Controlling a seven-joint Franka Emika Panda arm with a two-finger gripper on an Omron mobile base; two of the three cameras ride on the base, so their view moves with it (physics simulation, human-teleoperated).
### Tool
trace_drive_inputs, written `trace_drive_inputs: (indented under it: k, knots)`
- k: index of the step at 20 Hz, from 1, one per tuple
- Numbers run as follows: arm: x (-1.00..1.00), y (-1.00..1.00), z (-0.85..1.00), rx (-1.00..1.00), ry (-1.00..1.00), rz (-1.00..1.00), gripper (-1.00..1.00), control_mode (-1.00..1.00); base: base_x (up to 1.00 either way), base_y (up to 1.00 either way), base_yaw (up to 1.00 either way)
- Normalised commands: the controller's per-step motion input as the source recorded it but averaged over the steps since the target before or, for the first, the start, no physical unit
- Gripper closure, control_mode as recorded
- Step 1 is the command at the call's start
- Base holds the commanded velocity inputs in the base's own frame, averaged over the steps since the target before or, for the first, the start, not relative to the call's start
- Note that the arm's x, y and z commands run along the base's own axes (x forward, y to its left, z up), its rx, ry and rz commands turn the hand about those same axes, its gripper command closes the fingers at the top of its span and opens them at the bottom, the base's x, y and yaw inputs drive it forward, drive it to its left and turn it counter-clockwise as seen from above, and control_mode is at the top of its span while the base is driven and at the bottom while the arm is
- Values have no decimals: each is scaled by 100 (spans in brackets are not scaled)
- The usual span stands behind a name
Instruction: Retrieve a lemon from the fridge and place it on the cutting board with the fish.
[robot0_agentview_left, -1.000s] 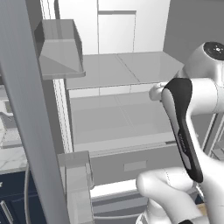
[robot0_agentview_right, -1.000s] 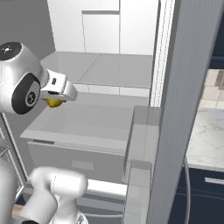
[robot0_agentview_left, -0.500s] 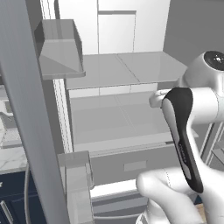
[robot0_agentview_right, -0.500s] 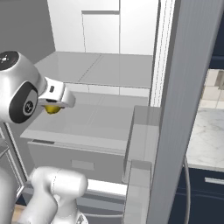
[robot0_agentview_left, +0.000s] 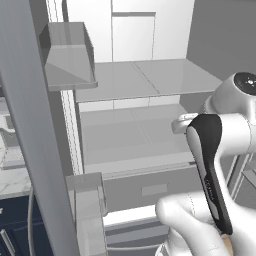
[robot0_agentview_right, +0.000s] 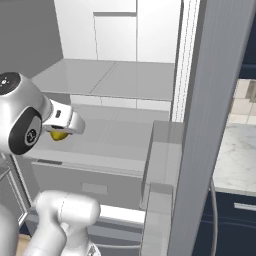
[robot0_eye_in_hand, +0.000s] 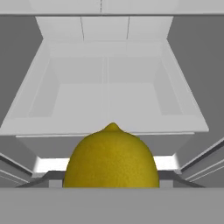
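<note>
End effector (robot0_agentview_right: 61, 131) withdrawn from fridge (robot0_agentview_left: 145, 135), gripping lemon (robot0_eye_in_hand: 111, 157)

The light was even and diffuse in all three views, with no visible source and no hard cast shadows. The fridge (robot0_agentview_left: 135, 85) interior read bright white at its back wall, its grey shelves shading gently darker toward the sides. No glare or hot spots showed on the steel door edges. Edges stayed crisp throughout, without motion blur or lens bending near the borders. In the hand view the lemon (robot0_eye_in_hand: 111, 157) was sharp, softly shaded from a brighter top to a darker underside.
</note>
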Motion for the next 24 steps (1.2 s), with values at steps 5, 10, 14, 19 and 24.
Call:
trace_drive_inputs:
  k: [5,10,14,19,24]
  knots:
    - [0,0,-24,0,4,0,100,-100,0,0,0]
    - [0,0,-2,0,0,0,100,-100,0,0,0]
    - [0,0,0,0,0,0,100,-100,0,0,0]
    - [-8,0,0,0,0,0,100,100,-28,0,0]
    - [0,0,0,0,0,0,100,100,-66,0,0]
